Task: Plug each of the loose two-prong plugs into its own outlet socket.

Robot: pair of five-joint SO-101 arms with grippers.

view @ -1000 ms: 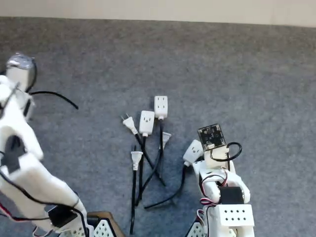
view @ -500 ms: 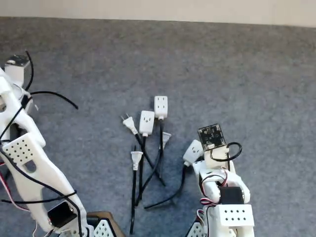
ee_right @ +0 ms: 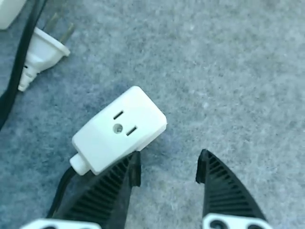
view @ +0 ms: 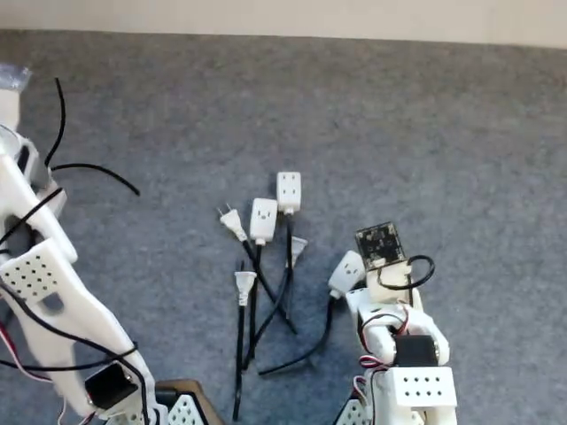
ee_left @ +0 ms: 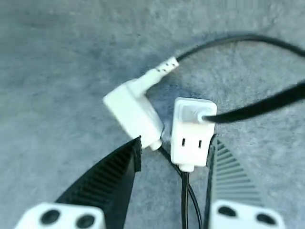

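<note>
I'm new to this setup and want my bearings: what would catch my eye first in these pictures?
First comes the tangle of white plugs and sockets on black cords in the middle of the grey table. Next is the right hand, open, close beside a socket lying slots-up. A loose two-prong plug lies a little farther off.

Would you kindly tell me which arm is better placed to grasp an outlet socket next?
Probably the right: its open gripper sits just beside a socket, while the left arm has two sockets lying close together before it.
</note>
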